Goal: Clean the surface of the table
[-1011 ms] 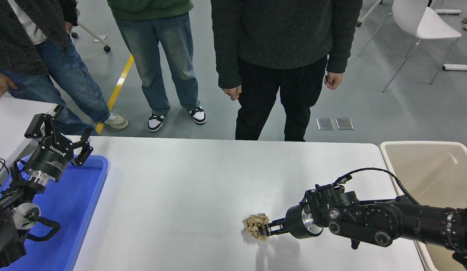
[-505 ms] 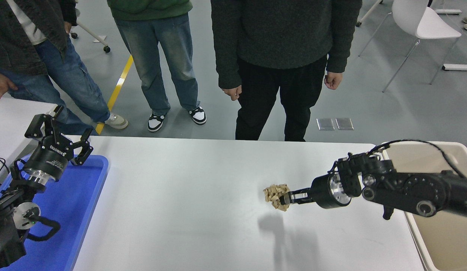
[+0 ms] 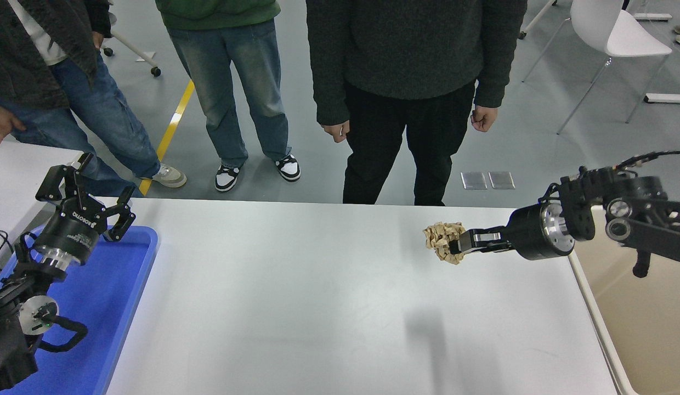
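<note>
One crumpled brown paper wad (image 3: 443,241) is pinched in the right end effector (image 3: 459,247), held in the air above the white table (image 3: 296,296) near its far right side, beside one beige bin (image 3: 641,323). The left end effector (image 3: 83,189), fingers spread wide, hangs over one blue tray (image 3: 118,307) at the lower left. Three people stand along the table's far side.

Table surface (image 3: 296,285): wide, matte white, rounded far corners, lying flat across the view. Bare over most of its span; soft grey shadow right of centre.
</note>
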